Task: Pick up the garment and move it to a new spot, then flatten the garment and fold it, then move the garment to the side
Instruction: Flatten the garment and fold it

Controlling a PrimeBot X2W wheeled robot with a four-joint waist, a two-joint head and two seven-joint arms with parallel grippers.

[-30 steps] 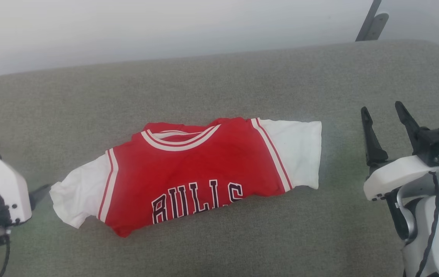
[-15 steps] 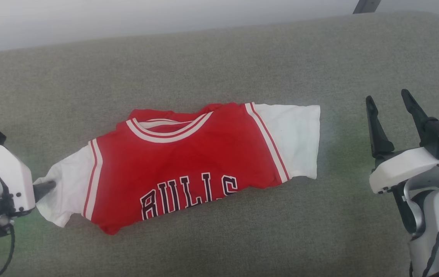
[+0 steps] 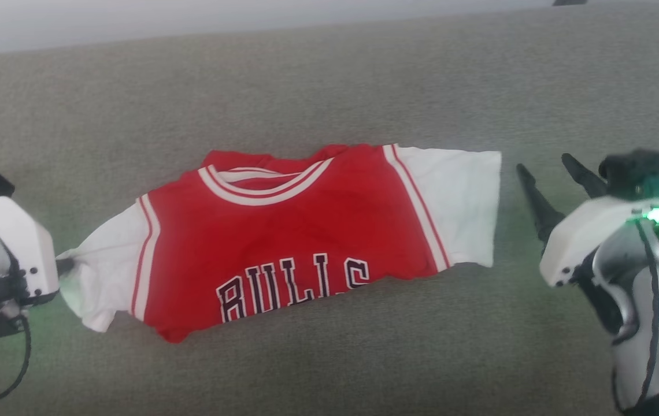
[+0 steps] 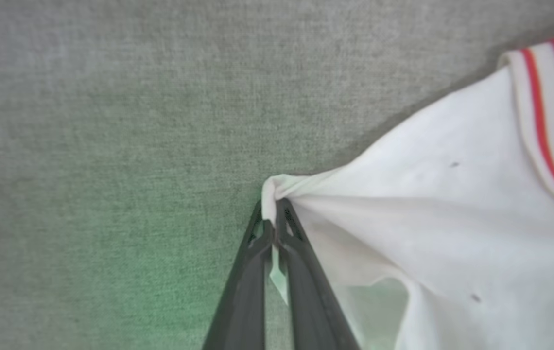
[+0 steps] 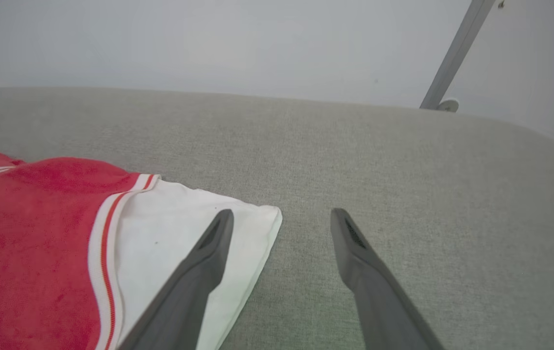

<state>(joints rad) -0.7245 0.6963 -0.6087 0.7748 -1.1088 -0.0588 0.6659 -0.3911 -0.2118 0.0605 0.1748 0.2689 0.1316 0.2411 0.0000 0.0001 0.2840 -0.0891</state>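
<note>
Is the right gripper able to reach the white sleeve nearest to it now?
Probably yes: the right gripper is open close to that white sleeve, and bare grey cushion lies between them.

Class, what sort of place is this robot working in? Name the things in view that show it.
Probably an indoor lab or test room: a grey fabric-covered surface holding one red jersey, a bare pale wall, a metal pole.

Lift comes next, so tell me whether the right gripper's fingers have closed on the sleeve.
No: the right gripper has its fingers spread wide at the edge of the garment, gripping nothing.
</note>
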